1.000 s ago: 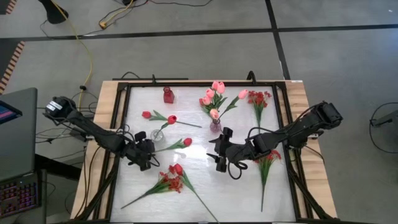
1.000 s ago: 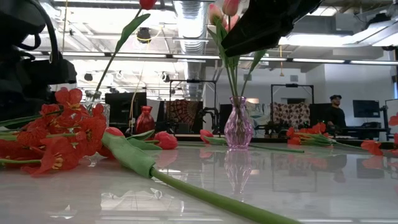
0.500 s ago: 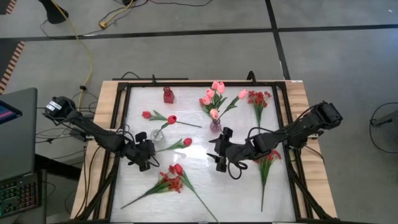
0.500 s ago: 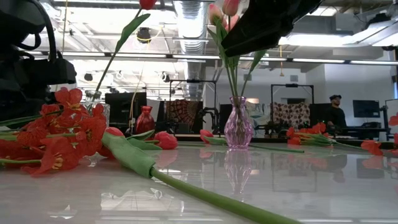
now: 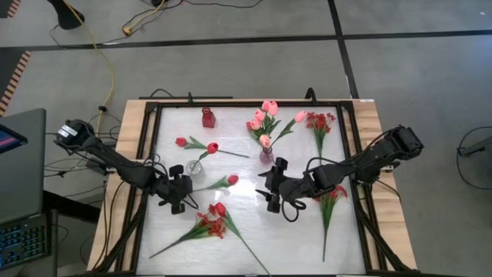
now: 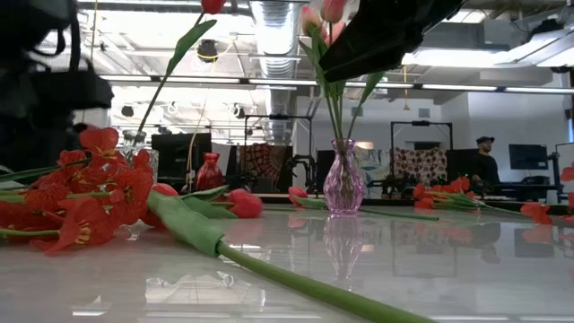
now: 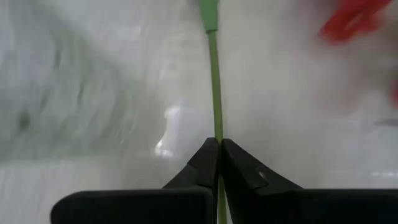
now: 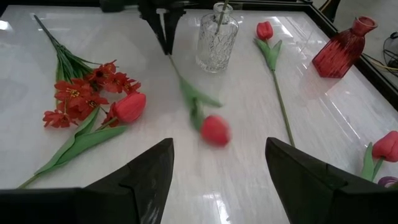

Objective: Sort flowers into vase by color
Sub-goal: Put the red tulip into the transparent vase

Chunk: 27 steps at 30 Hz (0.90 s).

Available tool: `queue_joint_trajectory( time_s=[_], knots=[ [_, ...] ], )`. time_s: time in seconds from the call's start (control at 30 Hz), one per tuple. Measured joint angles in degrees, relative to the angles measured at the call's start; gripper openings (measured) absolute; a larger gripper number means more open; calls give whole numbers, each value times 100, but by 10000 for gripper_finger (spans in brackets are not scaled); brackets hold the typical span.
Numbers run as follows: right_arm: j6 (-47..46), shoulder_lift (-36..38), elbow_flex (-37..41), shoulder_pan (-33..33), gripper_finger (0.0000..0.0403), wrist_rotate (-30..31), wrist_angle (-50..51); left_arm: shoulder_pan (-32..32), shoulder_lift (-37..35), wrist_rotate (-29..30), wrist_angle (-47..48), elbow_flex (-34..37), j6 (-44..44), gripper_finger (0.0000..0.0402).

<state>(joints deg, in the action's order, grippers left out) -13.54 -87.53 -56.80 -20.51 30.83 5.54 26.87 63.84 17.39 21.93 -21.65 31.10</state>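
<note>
The stem of a red tulip (image 5: 231,179) is pinched by the closed left gripper (image 5: 182,190), beside the clear vase (image 5: 195,166). The right gripper (image 5: 270,187) is held partly open, empty. Three vases are counted.

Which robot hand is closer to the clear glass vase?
Left. The left gripper is shut on a red tulip's stem right beside the clear vase. The right gripper waits open farther off, below the pink vase.
</note>
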Motion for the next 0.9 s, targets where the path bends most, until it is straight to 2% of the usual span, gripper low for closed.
queue_joint_trajectory(
  time_s=[0.27, 0.5, 0.77, 0.9],
  knots=[
    [1, 0, 0, 0, 282, 0, 0, 1, -5, 11, -42, -549, -525, 0],
    [0, 0, 0, 0, 282, 0, 0, 18, -165, 246, -32, -891, -865, 0],
    [0, 0, 0, -2, 282, 0, 2, 319, -1200, 594, -73, -862, -961, 0],
    [0, 0, 0, -2, 282, 0, 2, 610, -1913, 748, -473, -705, -1170, 0]
  ],
)
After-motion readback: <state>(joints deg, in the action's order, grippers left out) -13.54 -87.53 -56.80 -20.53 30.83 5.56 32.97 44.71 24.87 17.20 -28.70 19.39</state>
